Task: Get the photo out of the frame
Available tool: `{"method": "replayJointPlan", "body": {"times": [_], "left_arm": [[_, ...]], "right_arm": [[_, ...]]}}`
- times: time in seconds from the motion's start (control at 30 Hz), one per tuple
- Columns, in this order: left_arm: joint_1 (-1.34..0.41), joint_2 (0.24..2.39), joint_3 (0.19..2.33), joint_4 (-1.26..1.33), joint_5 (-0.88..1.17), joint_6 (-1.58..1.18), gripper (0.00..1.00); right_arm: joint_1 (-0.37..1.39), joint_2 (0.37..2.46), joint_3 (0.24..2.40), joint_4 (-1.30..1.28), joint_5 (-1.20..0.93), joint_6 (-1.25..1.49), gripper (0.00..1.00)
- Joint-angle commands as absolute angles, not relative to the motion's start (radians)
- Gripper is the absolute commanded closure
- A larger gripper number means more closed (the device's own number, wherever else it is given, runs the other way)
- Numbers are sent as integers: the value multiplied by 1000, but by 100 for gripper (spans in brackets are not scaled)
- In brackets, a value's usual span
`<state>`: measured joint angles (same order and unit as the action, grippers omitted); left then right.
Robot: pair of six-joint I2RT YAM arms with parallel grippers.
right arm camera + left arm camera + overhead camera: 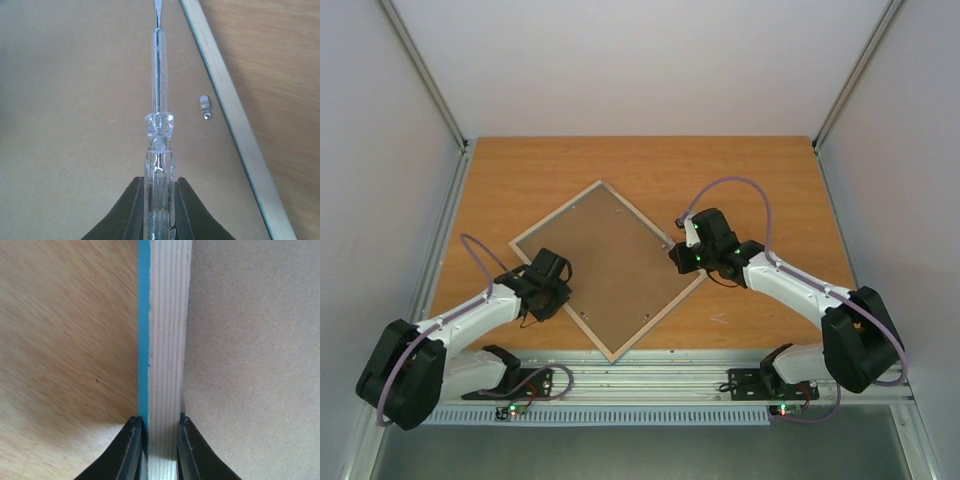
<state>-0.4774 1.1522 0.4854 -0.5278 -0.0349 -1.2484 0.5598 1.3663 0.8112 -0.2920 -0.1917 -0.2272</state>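
Frame (556,211) face-down, cornerwise on the table (760,180), photo unseen under the backing board (75,100).
Your left gripper (161,440) pinches the frame's rail; your right gripper (159,195) clamps a clear screwdriver (158,75). Ease its tip against the metal tab (204,106) and nudge gently. Wood-grain top, white walls (620,60).

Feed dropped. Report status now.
Left fingers shut on frame edge. Right fingers shut on clear-handled screwdriver, above backing board. Frame face down, photo hidden. Metal tab beside frame edge.

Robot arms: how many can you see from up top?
2. The left arm, bottom left, pinches the frame by its edge; the right arm, bottom right, holds a screwdriver over the frame's back. None seem hidden.
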Motion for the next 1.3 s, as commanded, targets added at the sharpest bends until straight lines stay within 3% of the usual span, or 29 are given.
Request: {"method": "replayJointPlan", "body": {"times": [0.0,0.17,0.3,0.5,0.7,0.87,1.07,1.27], "left_arm": [[-553,1145,488,-433,-89,-1416,93],[-653,1205,496,-383,-126,-1546,93],[-724,1234,516,-373,-144,-1620,86],[-781,1248,599,-464,-171,-1624,64],[-781,1191,643,-667,-305,-1525,51],[-722,1117,698,-746,-437,-1286,33],[-513,1145,813,-687,-403,-853,23],[-392,1350,968,-641,-347,-529,18]], "right_arm": [[555,1308,776,-176,-120,-183,99],[555,1296,747,-137,-94,-175,99],[555,1295,745,-137,-95,-168,99],[555,1288,749,-147,-108,-165,99],[555,1262,748,-159,-101,-169,99],[555,1254,746,-160,-100,-172,99],[555,1262,744,-156,-101,-170,99],[555,1255,748,-166,-86,-178,99]]}}
